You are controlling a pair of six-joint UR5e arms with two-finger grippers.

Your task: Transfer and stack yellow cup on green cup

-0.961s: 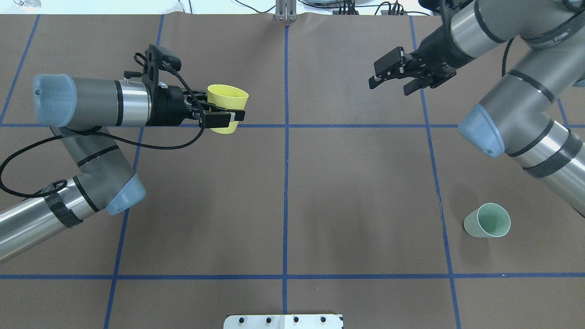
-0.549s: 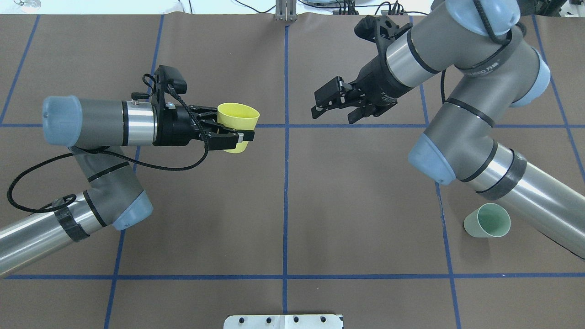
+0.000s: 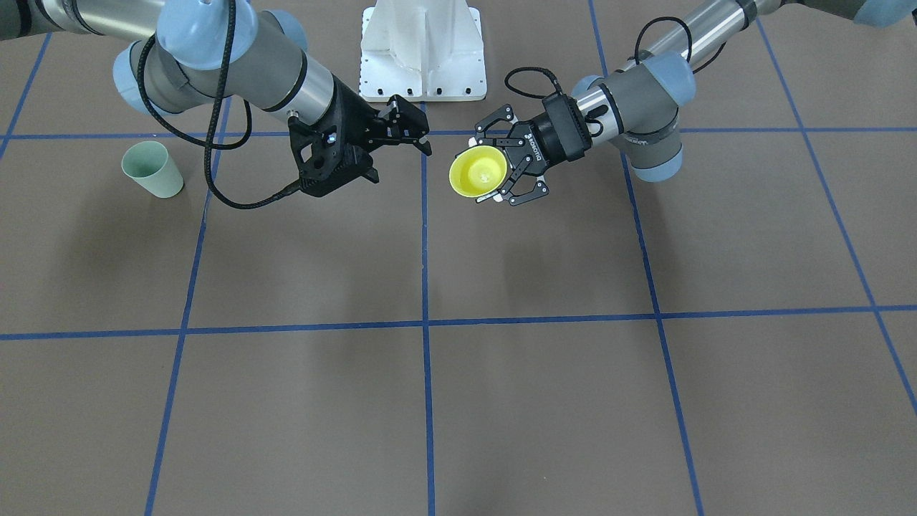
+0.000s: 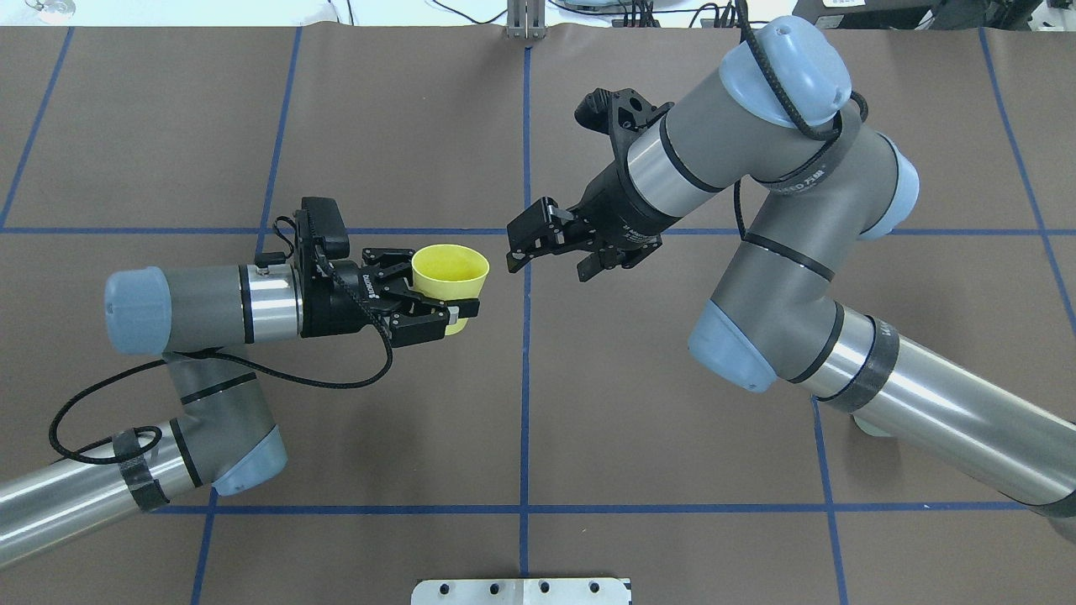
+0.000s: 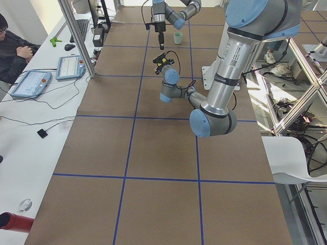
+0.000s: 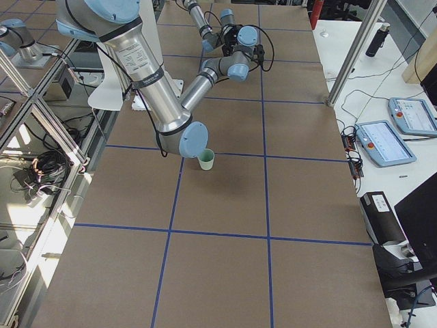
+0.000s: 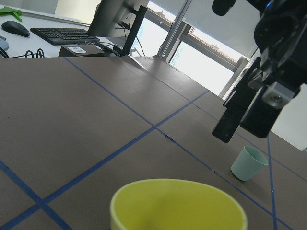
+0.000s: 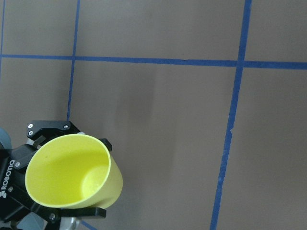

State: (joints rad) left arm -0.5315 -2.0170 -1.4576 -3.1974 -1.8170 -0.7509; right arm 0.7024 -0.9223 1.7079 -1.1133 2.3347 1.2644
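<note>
left claw [image 4: 445,286]: closed on the yellow cup [image 4: 450,269], clamped across its wall below the rim
yellow cup: held above the table [image 4: 672,403], just left of the middle blue line [image 4: 525,378]; tilted, its mouth turned up and toward the far side, so the front view looks into it
right claw [image 4: 546,260]: open and empty, jaws spread; it hangs over the middle blue line, aimed at the yellow cup, near it but not touching
green cup [image 3: 152,170]: upright on the table, mouth up, on the right side near the robot; nothing touches it, and from overhead the right arm's forearm covers nearly all of it
cups: well apart, the right claw between them
table: brown sheet with a grid of blue lines
base plate [image 3: 423,50]: white, at the near edge, on the middle line
person [image 5: 13,51]: seated at a white desk [image 5: 20,132] along the far side
</note>
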